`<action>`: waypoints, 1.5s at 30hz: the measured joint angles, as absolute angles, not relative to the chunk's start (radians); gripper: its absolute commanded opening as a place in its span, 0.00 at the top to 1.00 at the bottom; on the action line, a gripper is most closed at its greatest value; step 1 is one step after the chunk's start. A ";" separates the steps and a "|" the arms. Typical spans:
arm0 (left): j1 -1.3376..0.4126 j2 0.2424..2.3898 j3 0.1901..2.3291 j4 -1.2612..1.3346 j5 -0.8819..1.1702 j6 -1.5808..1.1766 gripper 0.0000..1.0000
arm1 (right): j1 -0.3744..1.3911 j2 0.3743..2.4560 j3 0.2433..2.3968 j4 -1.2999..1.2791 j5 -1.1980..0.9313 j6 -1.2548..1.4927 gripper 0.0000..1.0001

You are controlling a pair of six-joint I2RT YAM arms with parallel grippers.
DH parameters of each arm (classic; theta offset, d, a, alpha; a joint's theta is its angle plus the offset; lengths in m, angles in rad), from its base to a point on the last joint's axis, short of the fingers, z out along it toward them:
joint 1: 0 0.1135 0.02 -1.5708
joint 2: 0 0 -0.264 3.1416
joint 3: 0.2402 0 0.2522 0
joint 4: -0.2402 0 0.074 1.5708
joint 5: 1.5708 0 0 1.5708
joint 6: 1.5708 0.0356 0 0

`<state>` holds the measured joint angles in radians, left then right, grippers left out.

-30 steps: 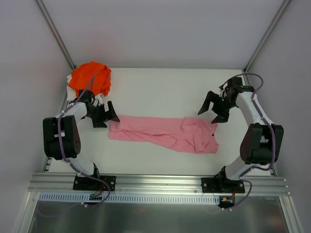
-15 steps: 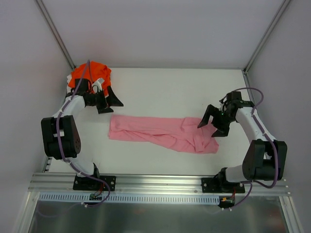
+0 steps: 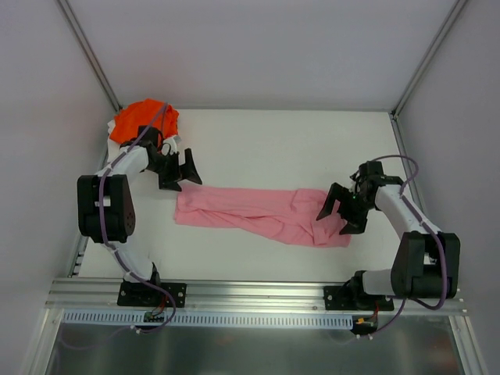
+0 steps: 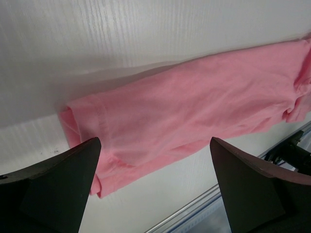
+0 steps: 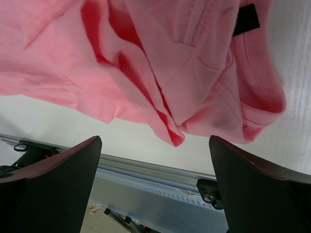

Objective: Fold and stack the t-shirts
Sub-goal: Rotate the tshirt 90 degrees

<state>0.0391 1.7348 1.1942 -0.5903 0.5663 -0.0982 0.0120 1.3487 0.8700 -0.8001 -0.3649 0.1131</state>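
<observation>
The light pink t-shirt (image 3: 258, 215) lies folded into a long, rumpled strip across the middle of the table. The bright orange t-shirt (image 3: 134, 121) sits bunched in the far left corner. My left gripper (image 3: 181, 173) hangs open just beyond the strip's left end, between the two shirts. In the left wrist view the pink t-shirt (image 4: 194, 102) fills the space ahead of the open left gripper (image 4: 154, 141). My right gripper (image 3: 341, 216) is open over the creased right end. The right wrist view shows the pink t-shirt (image 5: 170, 63) in folds above the empty right gripper (image 5: 154, 138).
A metal rail (image 3: 258, 293) runs along the table's near edge and carries both arm bases. Grey walls and slanted frame posts (image 3: 87, 55) close in the back and sides. A small black label (image 5: 245, 19) is sewn inside the pink shirt's right end.
The left gripper shifted only a little, staying near the pink shirt's left end. The right gripper came nearer and lower, over the pink shirt's right end. Both stayed open.
</observation>
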 measured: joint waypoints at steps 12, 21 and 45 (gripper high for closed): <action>-0.041 1.923 1.308 -0.621 0.575 -0.092 0.01 | 0.012 1.420 0.812 -0.734 -0.360 0.134 0.01; -0.059 1.927 1.308 -0.643 0.529 -0.091 0.01 | 0.012 1.554 0.900 -0.703 -0.360 0.125 0.00; -0.059 1.829 1.172 -0.691 0.513 -0.097 0.02 | 0.012 2.001 1.439 -0.686 -0.363 0.105 0.01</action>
<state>-0.0593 1.8290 1.1721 -0.6907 0.5133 -0.0971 0.0124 2.0014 1.4395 -0.6861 -0.3634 0.1047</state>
